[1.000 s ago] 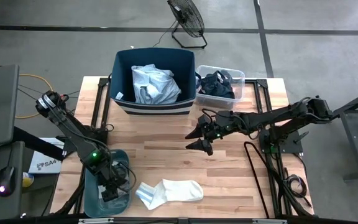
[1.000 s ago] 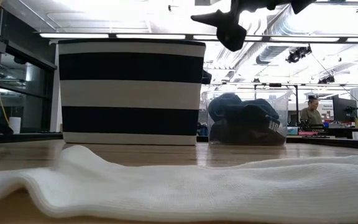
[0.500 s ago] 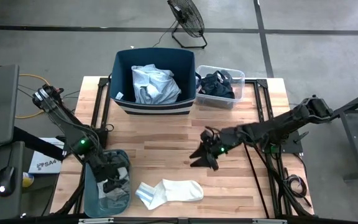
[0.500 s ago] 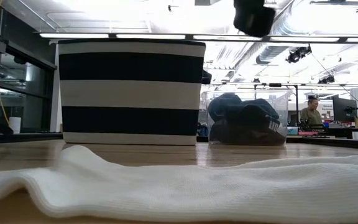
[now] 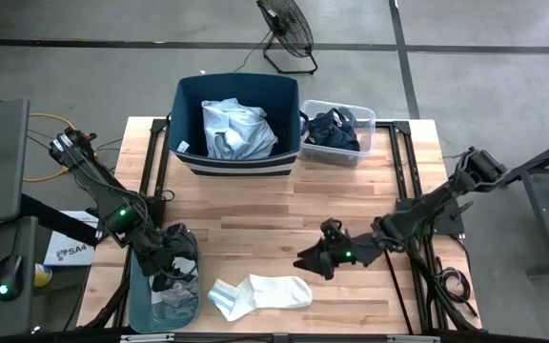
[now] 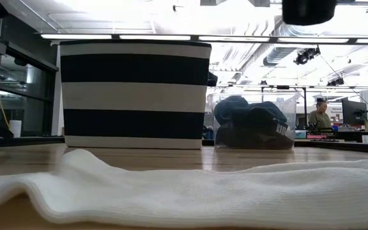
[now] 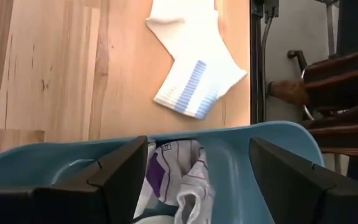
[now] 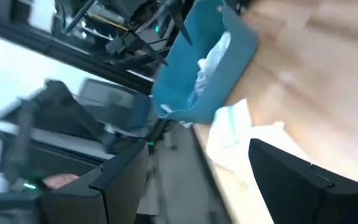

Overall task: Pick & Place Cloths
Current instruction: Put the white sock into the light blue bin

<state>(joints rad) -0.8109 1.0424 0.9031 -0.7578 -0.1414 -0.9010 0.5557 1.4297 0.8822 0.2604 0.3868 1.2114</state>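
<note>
Right pincer (image 5: 315,261) spread high up behind white sock (image 5: 260,292), left pincer (image 5: 172,270) above teal tub (image 5: 147,307)

A sock (image 5: 260,292) is lying flat on the table (image 5: 255,214) near its front edge. To its left, a tub (image 5: 139,303) is sitting at the front-left corner, with more cloths (image 5: 174,286) lying inside it. The left gripper (image 5: 170,262) is being held over the tub, fingers apart. The right gripper (image 5: 315,259) is being held high up behind the sock's right end, fingers apart. At the back, a bin (image 5: 236,162) is holding a shirt (image 5: 237,130), and a clear box (image 5: 367,122) with cloths inside is standing beside it on the right.
</note>
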